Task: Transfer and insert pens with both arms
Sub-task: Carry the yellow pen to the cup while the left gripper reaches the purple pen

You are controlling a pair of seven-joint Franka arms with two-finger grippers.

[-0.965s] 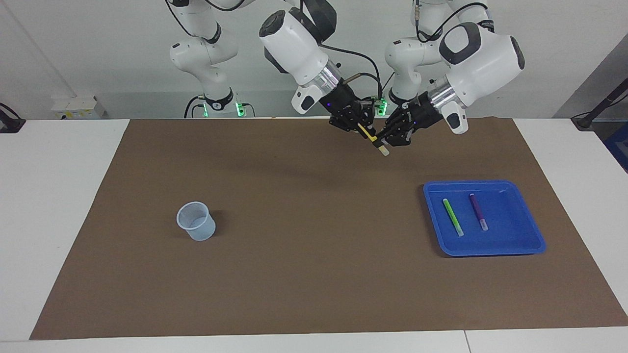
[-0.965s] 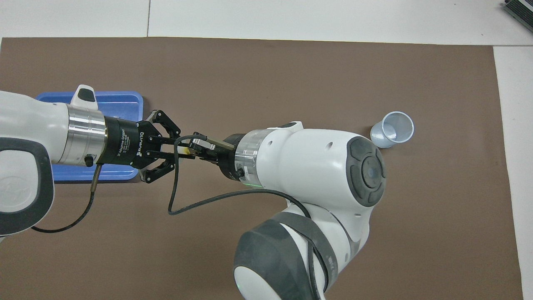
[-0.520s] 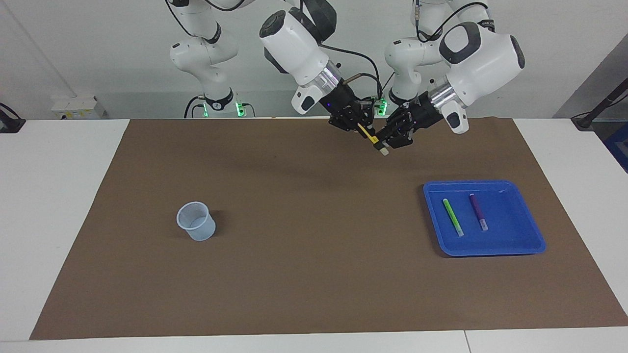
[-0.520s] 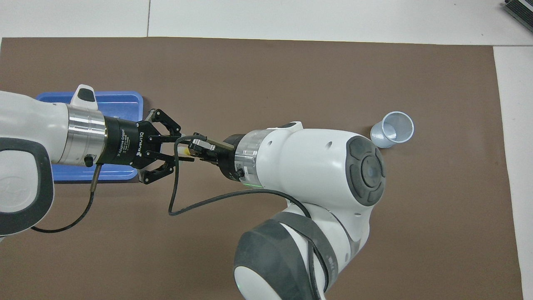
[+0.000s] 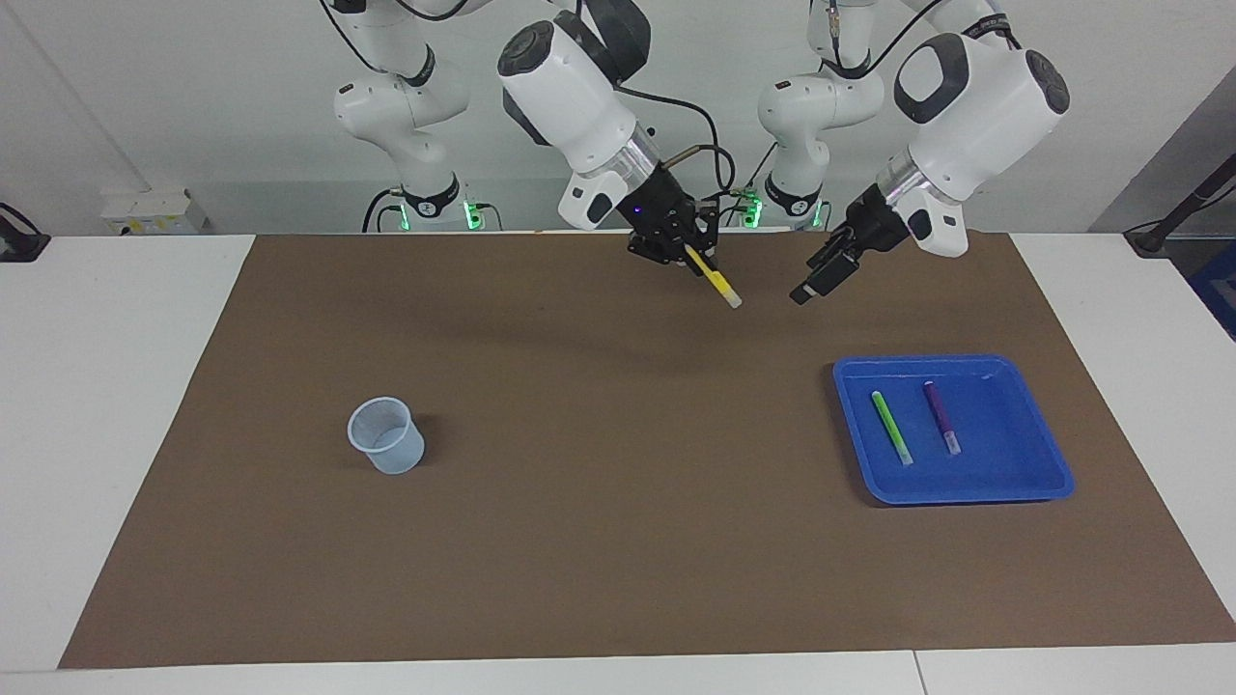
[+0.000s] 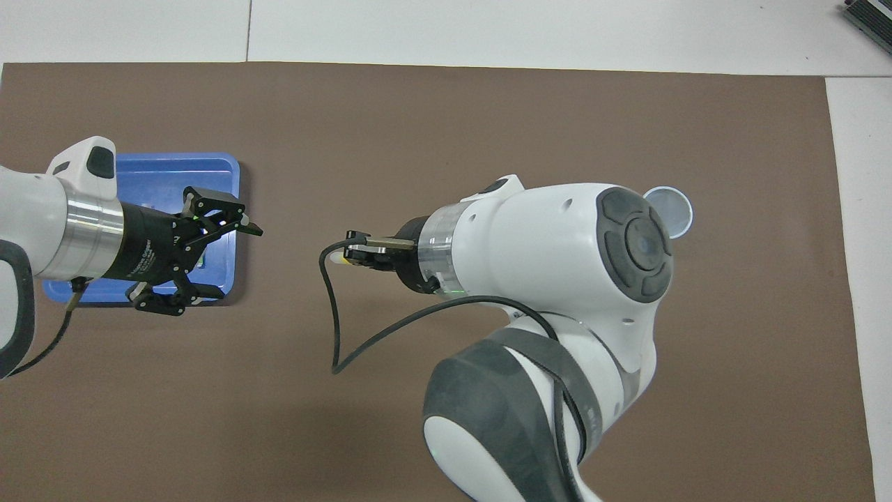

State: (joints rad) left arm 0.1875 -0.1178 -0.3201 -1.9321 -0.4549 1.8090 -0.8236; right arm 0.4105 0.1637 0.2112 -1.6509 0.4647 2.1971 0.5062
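My right gripper (image 5: 693, 256) hangs in the air over the middle of the mat, shut on the yellow pen (image 5: 716, 281). The pen slants down out of it, pale cap lowest. Only the pen's tip (image 6: 336, 258) peeks out ahead of the right gripper (image 6: 355, 254) in the overhead view. My left gripper (image 5: 813, 283) stands open and holds nothing. It is apart from the pen, toward the tray's end, and in the overhead view the left gripper (image 6: 233, 261) overlaps the tray's edge. The green pen (image 5: 892, 427) and the purple pen (image 5: 941, 417) lie side by side in the blue tray (image 5: 1009, 439).
A pale translucent cup (image 5: 386, 436) stands upright on the brown mat (image 5: 618, 541) toward the right arm's end. In the overhead view the right arm partly covers the cup (image 6: 674, 211). The blue tray (image 6: 160, 167) sits toward the left arm's end.
The left gripper opened, let go of the yellow pen and drew back toward the tray's end. The right gripper kept the pen and shifted slightly toward the cup's end.
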